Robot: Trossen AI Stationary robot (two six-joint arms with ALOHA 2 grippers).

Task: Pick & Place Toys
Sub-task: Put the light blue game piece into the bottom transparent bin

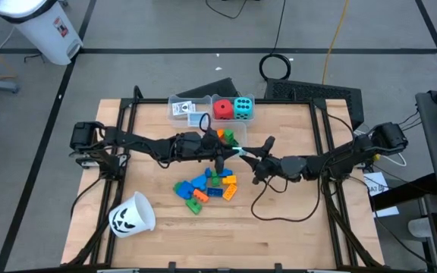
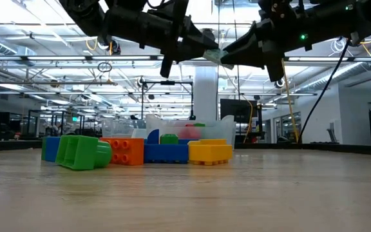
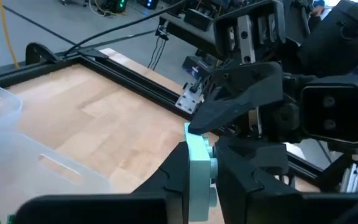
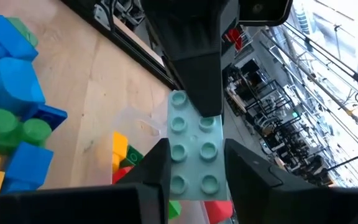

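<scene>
The left end effector is clamping one pale green block [image 4: 191,152] in the air above the pile of blocks [image 1: 207,188] on the surface [image 1: 279,227]. The left end effector [image 1: 232,151] is gripping one end, the right end effector [image 1: 250,157] is letting go of the other. The block's long axis is running roughly level between them.

- High view: overhead, straight down over the whole counter [image 1: 279,235].
- Low view: counter height, level, close in front of the block pile [image 2: 137,151].
- Wrist views: facing each other, sharing the pale green block [image 3: 199,168].
</scene>
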